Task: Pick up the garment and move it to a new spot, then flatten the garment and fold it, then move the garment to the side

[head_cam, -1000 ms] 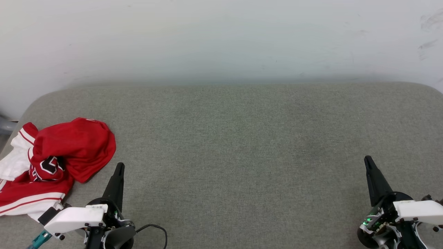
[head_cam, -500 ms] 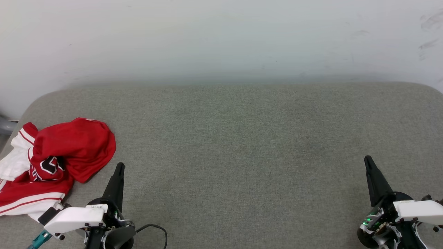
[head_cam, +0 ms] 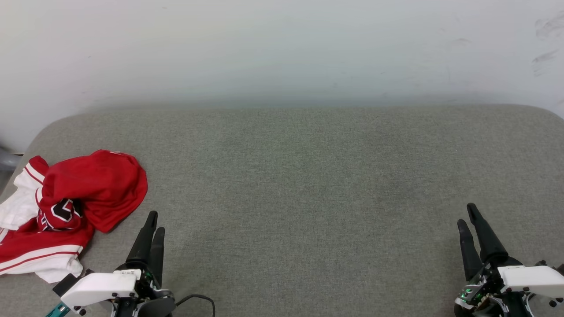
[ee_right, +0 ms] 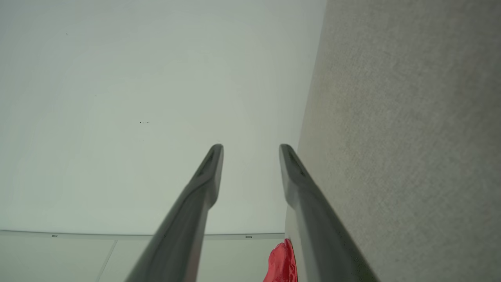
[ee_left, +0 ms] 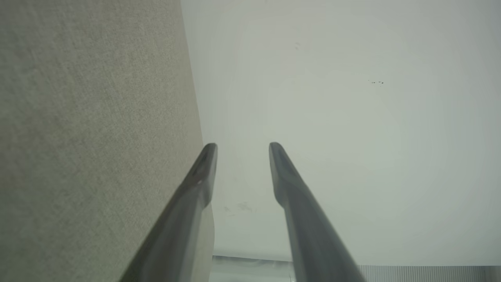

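The garment (head_cam: 66,207), a red shirt with white sleeves and striped trim, lies crumpled at the left edge of the grey cushioned surface (head_cam: 299,176). A sliver of its red cloth (ee_right: 282,262) shows low in the right wrist view. My left gripper (head_cam: 155,221) stands open just right of the garment, not touching it, with nothing between its fingers (ee_left: 203,172). My right gripper (head_cam: 466,214) is open at the lower right, far from the garment, its fingers (ee_right: 213,168) holding nothing.
A pale wall (head_cam: 282,48) rises behind the cushioned surface. A black cable (head_cam: 198,299) loops by my left wrist. A grey object (head_cam: 6,160) shows at the far left edge beyond the surface.
Both grippers have opened from shut: each now shows two spread fingers. The garment has not moved.
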`<state>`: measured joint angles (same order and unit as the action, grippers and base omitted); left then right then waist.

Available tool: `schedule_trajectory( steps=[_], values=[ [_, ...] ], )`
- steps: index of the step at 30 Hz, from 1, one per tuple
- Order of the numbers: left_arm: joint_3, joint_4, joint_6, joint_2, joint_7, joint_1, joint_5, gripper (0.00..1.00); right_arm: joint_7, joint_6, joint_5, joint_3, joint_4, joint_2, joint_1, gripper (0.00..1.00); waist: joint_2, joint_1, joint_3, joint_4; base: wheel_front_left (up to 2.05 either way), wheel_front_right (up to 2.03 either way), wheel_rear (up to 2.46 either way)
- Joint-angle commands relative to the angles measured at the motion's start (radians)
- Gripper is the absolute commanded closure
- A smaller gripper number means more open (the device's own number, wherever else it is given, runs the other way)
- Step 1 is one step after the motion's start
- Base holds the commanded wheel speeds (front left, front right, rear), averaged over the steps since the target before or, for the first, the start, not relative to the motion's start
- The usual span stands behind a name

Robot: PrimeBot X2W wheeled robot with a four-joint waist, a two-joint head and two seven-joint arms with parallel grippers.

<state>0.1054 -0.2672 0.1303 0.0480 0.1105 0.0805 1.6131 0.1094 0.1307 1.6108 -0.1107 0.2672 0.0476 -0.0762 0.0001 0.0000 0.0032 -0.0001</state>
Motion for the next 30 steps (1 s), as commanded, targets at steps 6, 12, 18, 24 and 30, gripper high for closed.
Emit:
schedule_trajectory(
  steps=[6,12,18,24,30],
  values=[
    [-0.039,0.050,0.000,0.002,-0.031,0.018,-0.011,0.00,-0.037,0.000,-0.010,0.026,-0.058,0.001,-0.005,0.00,-0.0001,0.0000,0.000,0.001,0.00,0.00,0.00],
    [-0.071,0.085,0.000,0.008,-0.063,0.014,-0.026,0.00,-0.066,0.000,-0.023,0.043,-0.094,0.001,0.004,0.00,-0.0001,0.0000,-0.001,0.005,0.00,0.00,0.00],
    [-0.102,0.108,0.000,0.029,-0.094,0.015,-0.110,0.00,-0.093,0.000,-0.095,0.065,-0.117,0.016,0.012,0.00,-0.0001,0.0000,-0.003,0.008,0.00,0.00,0.00],
    [-0.102,0.118,0.000,0.022,-0.119,0.009,-0.274,0.00,-0.119,0.000,-0.241,0.085,-0.134,0.028,0.017,0.00,-0.0001,0.0000,-0.006,0.010,0.00,0.00,0.00],
    [-0.113,0.143,0.000,0.028,-0.143,0.003,-0.434,0.00,-0.139,0.000,-0.427,0.083,-0.146,0.031,0.023,0.00,-0.0001,0.0000,-0.009,0.014,0.00,0.00,0.00]
  ],
)
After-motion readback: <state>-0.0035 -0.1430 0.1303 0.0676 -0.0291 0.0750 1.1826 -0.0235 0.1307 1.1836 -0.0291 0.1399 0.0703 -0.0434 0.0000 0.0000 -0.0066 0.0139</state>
